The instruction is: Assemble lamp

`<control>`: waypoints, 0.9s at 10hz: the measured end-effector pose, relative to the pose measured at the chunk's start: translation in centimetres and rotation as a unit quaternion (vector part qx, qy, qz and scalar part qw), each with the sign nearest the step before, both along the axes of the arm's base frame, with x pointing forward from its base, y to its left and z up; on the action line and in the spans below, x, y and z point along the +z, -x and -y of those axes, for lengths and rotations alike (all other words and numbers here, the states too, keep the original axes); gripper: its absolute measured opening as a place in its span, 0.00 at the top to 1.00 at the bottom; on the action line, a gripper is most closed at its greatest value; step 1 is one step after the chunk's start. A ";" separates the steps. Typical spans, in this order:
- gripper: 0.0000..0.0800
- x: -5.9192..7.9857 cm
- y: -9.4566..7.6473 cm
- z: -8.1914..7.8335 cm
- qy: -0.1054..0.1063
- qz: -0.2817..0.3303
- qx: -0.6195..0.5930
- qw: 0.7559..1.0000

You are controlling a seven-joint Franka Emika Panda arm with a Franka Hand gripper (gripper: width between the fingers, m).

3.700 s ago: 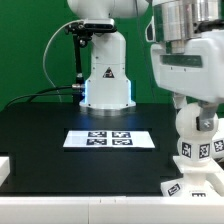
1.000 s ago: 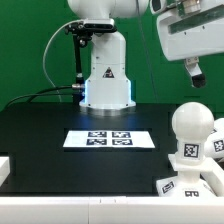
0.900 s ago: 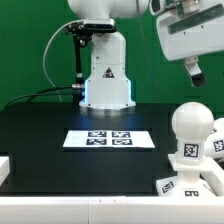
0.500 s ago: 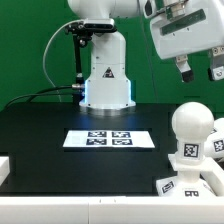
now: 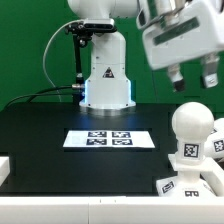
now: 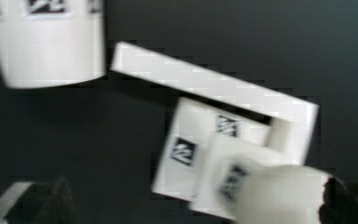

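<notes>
The round white bulb stands upright on the tagged lamp base at the exterior view's right front. My gripper hangs open and empty above the bulb, clear of it. In the wrist view the bulb and the base lie below the gripper, whose dark fingers show at the frame's edge. The tapered white shade stands apart from the base and shows in the wrist view and at the exterior view's right edge.
The marker board lies flat in the middle of the black table. The robot's white pedestal stands behind it. A white angled rail lies between the shade and the base. A white block sits at the left front edge.
The gripper was down around the bulb, then let go, rose slightly and moved aside. The bulb stays on the base.
</notes>
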State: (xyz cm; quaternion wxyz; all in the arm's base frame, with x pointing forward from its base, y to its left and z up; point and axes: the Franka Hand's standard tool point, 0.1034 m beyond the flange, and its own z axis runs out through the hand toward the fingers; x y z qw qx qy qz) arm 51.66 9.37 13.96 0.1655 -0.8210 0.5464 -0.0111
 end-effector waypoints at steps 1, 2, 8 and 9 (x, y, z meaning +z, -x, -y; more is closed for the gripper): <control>0.13 -1.5 1.5 0.9 -0.013 0.003 0.012 1.000; 0.13 -2.2 1.7 1.7 -0.030 0.002 0.012 0.999; 0.13 -3.4 3.1 3.6 -0.211 -0.072 0.063 0.973; 0.13 -4.0 3.1 4.5 -0.288 -0.104 0.052 0.951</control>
